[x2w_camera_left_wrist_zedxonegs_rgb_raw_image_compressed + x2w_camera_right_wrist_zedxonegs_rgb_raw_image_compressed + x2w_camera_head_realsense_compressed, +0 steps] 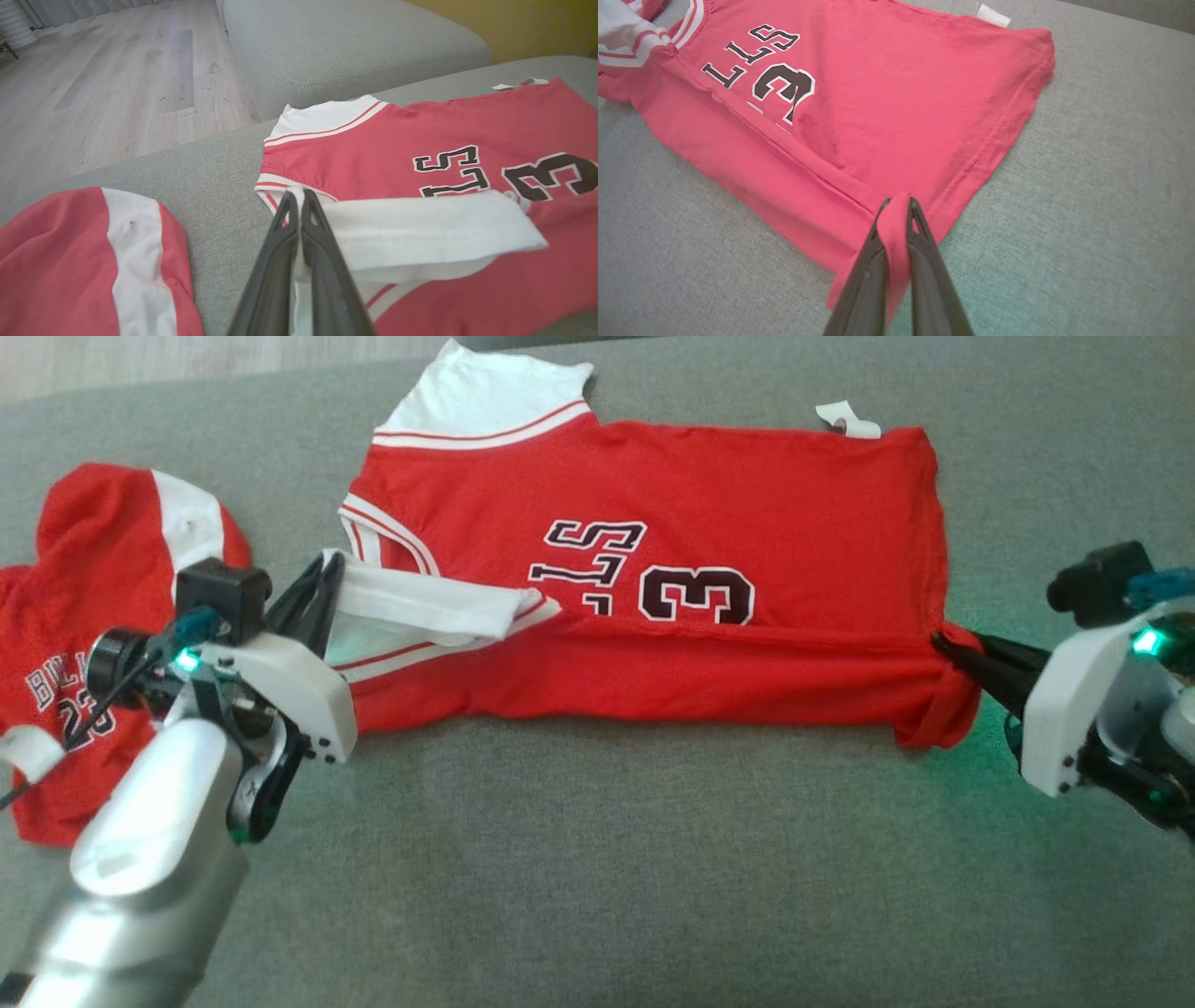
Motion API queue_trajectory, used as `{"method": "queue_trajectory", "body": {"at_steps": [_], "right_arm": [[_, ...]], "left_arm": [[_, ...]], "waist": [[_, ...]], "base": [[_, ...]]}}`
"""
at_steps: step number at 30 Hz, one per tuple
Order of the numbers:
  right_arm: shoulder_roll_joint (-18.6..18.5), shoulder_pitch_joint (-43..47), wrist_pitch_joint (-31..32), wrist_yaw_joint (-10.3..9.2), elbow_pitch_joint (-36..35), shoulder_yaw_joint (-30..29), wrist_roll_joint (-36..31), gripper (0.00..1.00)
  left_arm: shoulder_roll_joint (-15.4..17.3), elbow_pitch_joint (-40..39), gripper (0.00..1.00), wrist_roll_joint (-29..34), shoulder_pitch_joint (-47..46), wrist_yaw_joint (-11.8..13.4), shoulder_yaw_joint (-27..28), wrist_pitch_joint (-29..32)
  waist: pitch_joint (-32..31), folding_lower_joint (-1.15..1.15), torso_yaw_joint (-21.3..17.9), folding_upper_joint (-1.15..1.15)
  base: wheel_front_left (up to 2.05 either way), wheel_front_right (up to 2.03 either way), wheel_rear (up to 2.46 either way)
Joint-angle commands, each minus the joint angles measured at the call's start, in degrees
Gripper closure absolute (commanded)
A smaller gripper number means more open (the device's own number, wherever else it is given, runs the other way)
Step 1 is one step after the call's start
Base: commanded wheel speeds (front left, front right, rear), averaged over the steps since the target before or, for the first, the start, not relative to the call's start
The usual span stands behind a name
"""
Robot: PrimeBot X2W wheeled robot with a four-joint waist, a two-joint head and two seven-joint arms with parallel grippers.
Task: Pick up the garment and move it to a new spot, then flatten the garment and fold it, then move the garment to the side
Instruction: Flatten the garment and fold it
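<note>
Left gripper (299, 198) is closed, pinching the edge of the white sleeve (420, 224) at the near shoulder; right gripper (899, 207) is closed too, a twist of red hem corner (894, 233) clamped between its fingers; so both ends of the near edge are held.

Jersey (709, 513) lies on the grey cushion (597, 859), about mid-surface and mostly flat; its near long side is turned over onto the body in a band, covering part of the black number print (695, 593); the held sleeve lies folded across the chest. Second red garment (103, 541) sits beside the left gripper on the same cushion, apart from the jersey, with grey showing between them in the left wrist view.

Handling, my read: light, thin knit, fully limp; no stiffness to carry a fold, so any unheld span will sag and drag; cushion weave looks grippy, so expect catching rather than sliding; some stretch is likely, so pulling the ends apart could skew it. Best holds are the stitched edges: hem, sleeve cuff, collar band; the cloth is doubled there, so it is less likely to slip from a narrow pinch.

Orientation: long axis runs left-right across the head view; collar and sleeves toward the robot's left, hem toward its right; small white label (848, 420) pokes out at the far edge near the hem end; print reads sideways from the robot's side.
</note>
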Motion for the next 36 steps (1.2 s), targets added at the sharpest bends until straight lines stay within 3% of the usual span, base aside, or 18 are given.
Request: {"method": "queue_trajectory", "body": {"at_steps": [1, 3, 4, 5, 10, 14, 16, 17, 20, 26, 31, 36], "right_arm": [[-0.77, -0.94, -0.04, 0.37, -0.34, -0.94, -0.65, 1.0], [-0.03, -1.56, -0.55, 0.37, 0.38, -1.1, -1.22, 1.0], [0.35, -1.85, -1.11, 0.37, 0.73, -1.17, -1.65, 0.52], [0.73, -2.0, -1.57, 0.37, 1.15, -1.28, -1.78, 0.0], [2.36, -2.56, -6.25, 0.37, 3.29, -3.5, -2.32, 0.0], [6.13, -2.09, -19.94, 0.37, 6.02, -12.48, -3.08, 0.0], [8.2, -1.36, -23.8, 0.37, 6.75, -17.02, -4.71, 0.0], [8.2, -1.36, -23.8, 0.37, 6.75, -17.02, -4.71, 0.0], [12.14, 1.02, -25.41, 0.37, 6.42, -25.62, -8.57, 0.0], [22.61, 12.66, -25.57, 0.37, 0.24, -42.8, -23.76, 0.0], [32.12, 23.91, -25.15, 0.37, -3.1, -50.85, -34.18, 0.0], [39.11, 31.26, -23.61, 0.37, -5.95, -55.82, -40.65, 0.0]], "left_arm": [[1.51, 0.1, 1.0, 0.86, -4.15, -0.2, 1.89, -0.86], [0.96, 2.39, 1.0, 1.3, -5.48, -0.5, 1.39, -1.36], [0.62, 3.44, 0.69, 1.43, -6.1, -0.58, 1.23, -1.7], [0.2, 4.41, 0.0, 1.51, -6.67, -0.54, 1.18, -2.17], [-2.26, 7.2, 0.0, 0.77, -8.75, 0.75, 2.79, -7.49], [-5.44, 5.26, 0.0, -2.4, -7.76, 2.67, 7.13, -16.85], [-6.19, 3.56, 0.0, -3.34, -6.05, 3.36, 8.52, -20.14], [-6.19, 3.56, 0.0, -3.34, -6.05, 3.36, 8.52, -20.14], [-7.03, -0.39, 0.0, -4.14, -2.38, 4.41, 10.33, -23.03], [-9.19, -9.48, 0.0, -2.39, 8.06, 7.17, 12.12, -24.59], [-12.13, -13.43, 0.0, 0.66, 16.7, 8.57, 12.3, -24.68], [-14.0, -10.71, 0.0, 2.33, 21.49, 8.3, 11.37, -24.69]], "waist": [[0.72, 0.0, -0.24, 0.0], [1.08, 0.0, -0.34, 0.0], [1.23, 0.0, -0.39, 0.0], [1.32, 0.0, -0.43, 0.0], [0.96, 0.0, -0.35, 0.0], [-1.13, 0.0, 0.11, 0.0], [-2.37, 0.0, 0.23, 0.0], [-2.37, 0.0, 0.23, 0.0], [-4.17, 0.0, 0.28, 0.0], [-7.09, 0.0, 0.68, 0.0], [-8.2, 0.0, 1.3, 0.0], [-8.39, 0.0, 1.63, 0.0]], "base": [[0.0, 0.0, 0.0], [0.0, 0.0, 0.0], [0.0, 0.0, 0.0], [0.0, 0.0, 0.0], [0.0, 0.0, 0.0], [0.0, 0.0, 0.0], [0.0, 0.0, 0.0], [0.0, 0.0, 0.0], [0.0, 0.0, 0.0], [0.0, 0.0, 0.0], [0.0, 0.0, 0.0], [0.0, 0.0, 0.0]]}}
